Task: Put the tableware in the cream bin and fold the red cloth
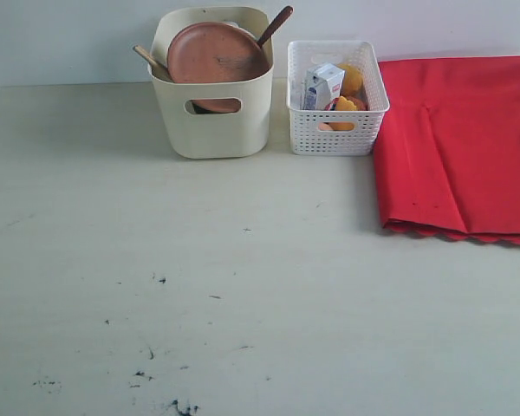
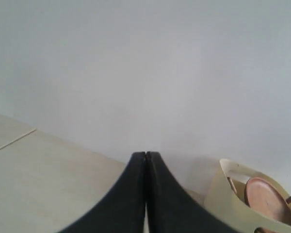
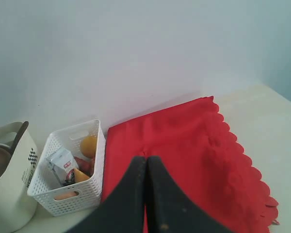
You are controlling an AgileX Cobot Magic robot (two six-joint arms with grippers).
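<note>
The cream bin (image 1: 212, 113) stands at the back of the table and holds the round brown plate (image 1: 215, 54) on edge, a dark wooden spoon (image 1: 276, 24) and a wooden handle (image 1: 149, 61) sticking out on its left. The red cloth (image 1: 464, 143) lies folded flat at the right, its scalloped edge toward the front. Neither arm shows in the exterior view. My left gripper (image 2: 146, 154) is shut and empty, raised well short of the cream bin (image 2: 233, 204). Raised in front of the red cloth (image 3: 184, 145), my right gripper (image 3: 146, 158) is shut, holding nothing.
A white lattice basket (image 1: 336, 126) with a milk carton (image 1: 322, 87) and yellow food items stands between the bin and the cloth. The table (image 1: 199, 286) has small dark specks near the front. A pale wall runs along the back.
</note>
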